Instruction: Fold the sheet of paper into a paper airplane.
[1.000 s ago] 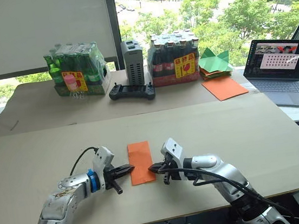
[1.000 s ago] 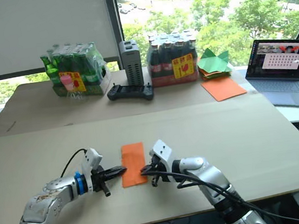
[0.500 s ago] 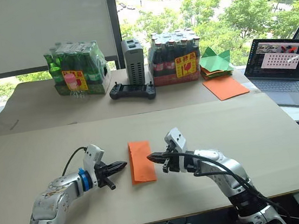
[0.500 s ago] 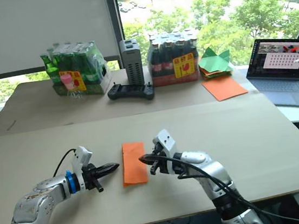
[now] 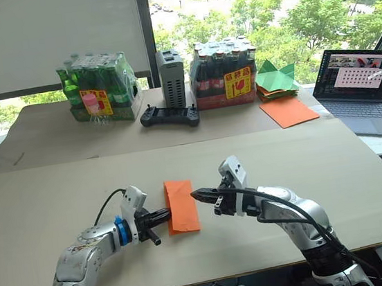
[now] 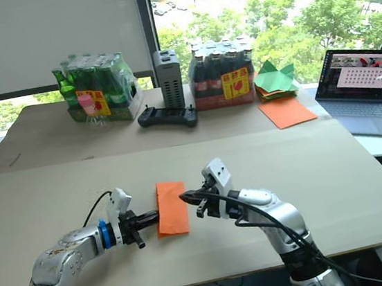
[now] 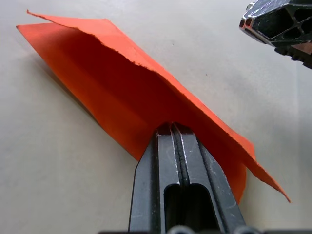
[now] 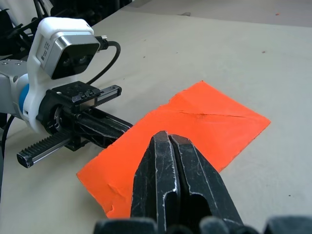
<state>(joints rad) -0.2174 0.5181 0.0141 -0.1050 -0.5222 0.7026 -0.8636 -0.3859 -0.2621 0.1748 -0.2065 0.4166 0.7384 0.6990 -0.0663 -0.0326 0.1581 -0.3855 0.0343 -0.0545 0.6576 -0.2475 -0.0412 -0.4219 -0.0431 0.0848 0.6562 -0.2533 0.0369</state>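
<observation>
Left wrist: gripper [image 7: 174, 127] seemingly under sheet of paper [image 7: 122, 87]

Sheet of paper [image 7: 122, 83]: thin matt orange paper, creased, with a slightly ragged edge; table [image 5: 305, 164] is covered in matt beige board, smooth. Left gripper [image 7: 178, 127] and right gripper [image 8: 168, 139] have black fingers with a dull scuffed finish, probably hard plastic or coated metal; the wrist camera housing [image 8: 66, 41] is smooth white plastic and the left forearm [image 5: 85, 243] is worn, scratched silver metal. At the back, bottle packs [image 5: 97, 88] are wrapped in glossy clear film, and the laptop [image 5: 358, 84] has a matt grey shell.
</observation>
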